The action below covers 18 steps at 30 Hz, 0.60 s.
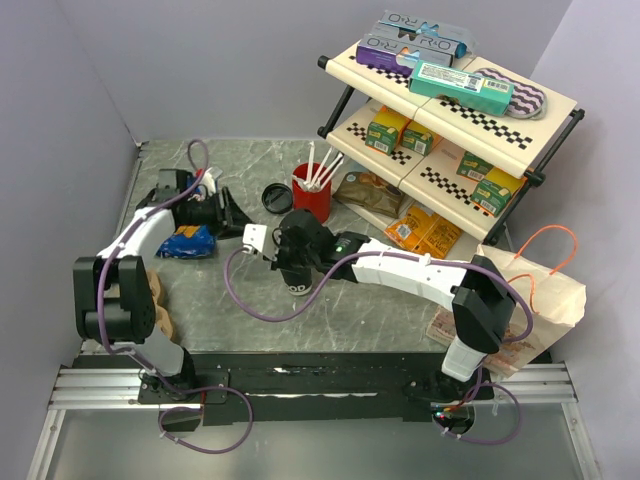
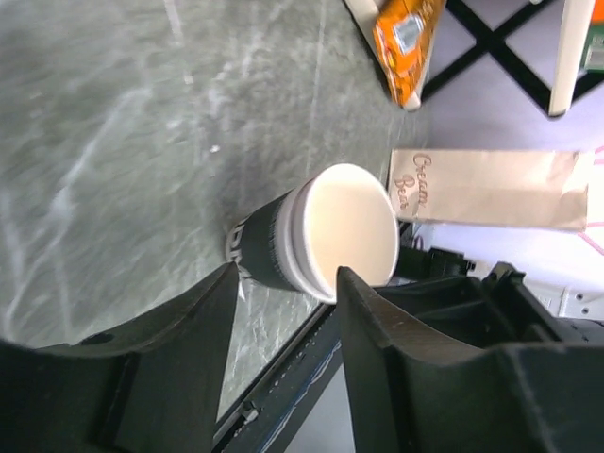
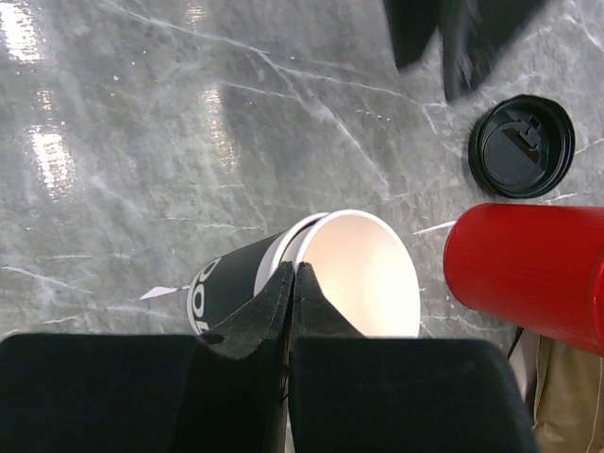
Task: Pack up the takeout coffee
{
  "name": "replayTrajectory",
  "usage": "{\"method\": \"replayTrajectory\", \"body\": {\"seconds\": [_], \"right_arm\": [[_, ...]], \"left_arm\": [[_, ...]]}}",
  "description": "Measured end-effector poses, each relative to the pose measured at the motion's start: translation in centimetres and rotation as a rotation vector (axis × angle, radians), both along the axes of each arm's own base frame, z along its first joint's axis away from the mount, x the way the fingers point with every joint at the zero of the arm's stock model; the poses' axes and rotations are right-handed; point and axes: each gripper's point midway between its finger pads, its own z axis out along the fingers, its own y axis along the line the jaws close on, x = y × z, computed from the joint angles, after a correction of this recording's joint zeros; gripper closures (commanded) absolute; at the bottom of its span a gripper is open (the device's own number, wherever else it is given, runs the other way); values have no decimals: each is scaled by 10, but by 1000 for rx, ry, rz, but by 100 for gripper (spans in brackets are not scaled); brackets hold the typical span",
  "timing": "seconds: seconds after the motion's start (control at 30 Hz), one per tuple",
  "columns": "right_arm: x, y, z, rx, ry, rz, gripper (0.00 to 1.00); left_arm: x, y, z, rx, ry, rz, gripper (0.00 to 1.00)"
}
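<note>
A grey marbled table [image 1: 200, 300] sits between pale lilac walls [image 1: 200, 60]. The lidless takeout coffee cup [image 3: 363, 274] stands mid-table beside a red cup [image 3: 528, 269], and the right gripper [image 3: 293, 274] is pinched on its rim. The left gripper [image 2: 288, 274] is off to the side with its jaws apart, holding nothing.

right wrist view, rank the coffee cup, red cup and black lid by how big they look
1-2. coffee cup and red cup: look alike, both partly cut off, so unranked
3. black lid: clearly smallest
</note>
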Motion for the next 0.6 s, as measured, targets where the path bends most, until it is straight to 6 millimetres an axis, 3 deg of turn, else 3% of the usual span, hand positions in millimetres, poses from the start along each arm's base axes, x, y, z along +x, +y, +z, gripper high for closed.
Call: {"method": "replayTrajectory", "body": {"seconds": [0.27,0.6], "right_arm": [[-5,4,0,-6,-12,35,100],[-6,5,1,-20,-38,65,100]], "left_arm": [[2,-35,2,26,11,-114,62],[-23,-59,-17,80,84,-202,66]]}}
